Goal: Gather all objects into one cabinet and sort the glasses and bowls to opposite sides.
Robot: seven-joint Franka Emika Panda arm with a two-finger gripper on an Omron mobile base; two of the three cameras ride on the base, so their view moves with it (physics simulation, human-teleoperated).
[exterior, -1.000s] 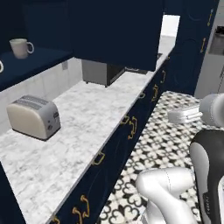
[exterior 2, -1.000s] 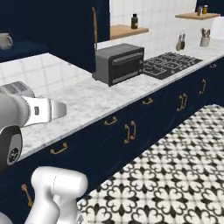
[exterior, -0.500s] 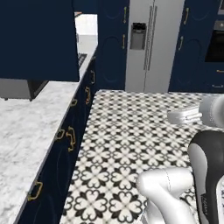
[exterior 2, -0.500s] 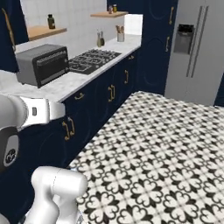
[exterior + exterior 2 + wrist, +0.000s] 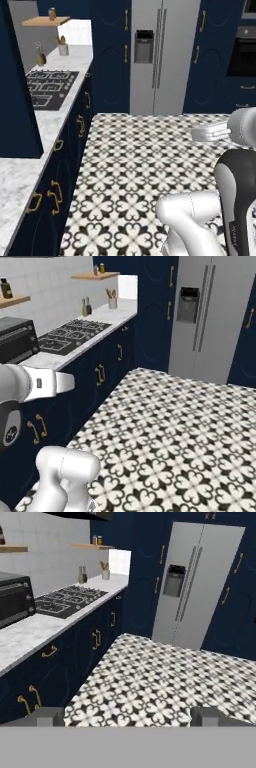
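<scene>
the claw [image 5: 128, 716] stands with its two dark finger tips wide apart at the bottom of the hand view, nothing between them, pointing out over the patterned floor [image 5: 165, 682] toward the steel fridge [image 5: 197, 582]. of the task's things only the wall cabinet's open navy door can be made out here, at the left edge of the left base view: no wooden bowl, no mug, and no red cup, so which way they lie from the claw cannot be told from these views. my judgement is that the coming move turns on the base bringing them into view, not on any reach of the arm; there is one arm only, so no choice of side arises.

going outward: nearest on the robot's left runs the marble bench [image 5: 20, 175] over navy drawers with brass pulls [image 5: 55, 192]. a dark oven box [image 5: 17, 338] sits on the bench in the right base view, cut off at the frame edge. past it lies the black hob [image 5: 47, 87], then a small bottle [image 5: 86, 307] and a pot of utensils [image 5: 112, 301] by the wall, too small to read closely. a wooden shelf [image 5: 95, 276] hangs above, bearing small jars that are blurred. farthest stand the fridge and a wall oven [image 5: 242, 52], which is cut by the edge.
</scene>
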